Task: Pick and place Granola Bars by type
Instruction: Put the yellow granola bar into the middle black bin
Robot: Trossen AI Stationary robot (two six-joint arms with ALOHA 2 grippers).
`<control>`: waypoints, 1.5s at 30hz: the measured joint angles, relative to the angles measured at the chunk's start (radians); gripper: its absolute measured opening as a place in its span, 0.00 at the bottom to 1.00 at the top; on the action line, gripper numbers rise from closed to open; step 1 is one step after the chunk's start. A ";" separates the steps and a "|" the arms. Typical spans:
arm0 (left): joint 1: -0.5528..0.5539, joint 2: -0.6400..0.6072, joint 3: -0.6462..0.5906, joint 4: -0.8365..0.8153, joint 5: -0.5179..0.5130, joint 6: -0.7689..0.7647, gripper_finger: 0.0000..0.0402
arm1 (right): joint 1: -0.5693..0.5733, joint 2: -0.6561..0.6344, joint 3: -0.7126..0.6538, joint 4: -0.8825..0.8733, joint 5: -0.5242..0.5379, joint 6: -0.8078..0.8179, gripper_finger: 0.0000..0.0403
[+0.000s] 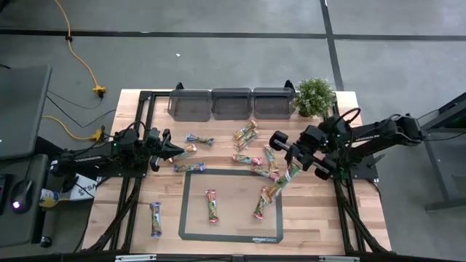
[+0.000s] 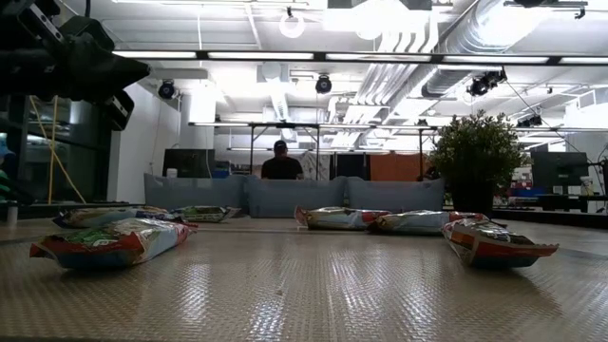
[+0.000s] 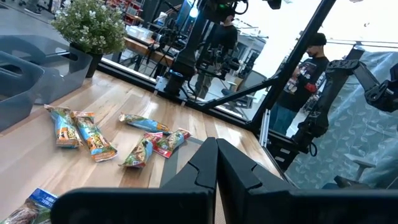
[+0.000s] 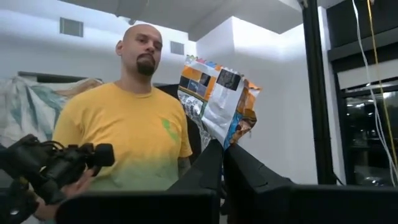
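Granola bars in shiny wrappers lie flat on the wooden table: a cluster (image 1: 247,135) near the bins, two on the dark-framed mat (image 1: 211,205), one left of it (image 1: 155,218), and three by my left gripper (image 1: 199,140). My left gripper (image 1: 175,151) (image 3: 216,146) is shut, raised above the table's left part with its tips pointing right. My right gripper (image 1: 295,169) (image 4: 222,149) is shut on an orange, white and blue bar (image 4: 214,102) over the mat's right edge. My right gripper pinches the orange-white bar by one end (image 4: 225,138) between its two fingers. The rest of the bar sticks out beyond the fingertips. The bar (image 1: 284,182) is lifted clear of the table.
Three grey bins (image 1: 231,102) stand in a row along the far edge, with a small potted plant (image 1: 314,96) to their right. A person in a yellow shirt (image 4: 124,130) stands beyond the table in the right wrist view. Bare wood lies at the table's near right corner.
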 joint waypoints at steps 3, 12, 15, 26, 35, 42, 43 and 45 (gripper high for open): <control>0.000 0.000 0.000 0.000 0.000 0.000 0.00 | -0.012 0.000 0.000 0.000 0.000 0.000 0.00; 0.000 0.000 0.000 0.000 0.004 0.000 0.00 | -0.110 0.000 0.000 -0.045 0.171 -0.022 0.00; 0.000 0.000 0.000 0.000 0.003 0.000 0.00 | -0.167 0.000 0.000 -0.139 0.287 -0.036 0.00; 0.000 0.000 0.000 0.000 0.003 0.000 0.00 | -0.302 0.001 0.000 -0.449 0.904 -0.109 0.00; 0.000 0.000 0.000 0.000 0.003 0.000 0.00 | -0.339 0.004 0.137 -0.909 1.203 -0.159 0.00; 0.000 0.000 0.000 0.000 -0.002 0.000 0.00 | -0.339 0.100 0.503 -1.526 1.390 -0.288 0.00; 0.000 0.000 0.000 0.000 -0.002 0.000 0.00 | -0.340 0.121 0.548 -1.593 1.413 -0.294 0.00; 0.000 0.000 0.000 0.000 -0.002 0.000 0.00 | -0.341 0.172 0.626 -1.699 1.444 -0.304 0.00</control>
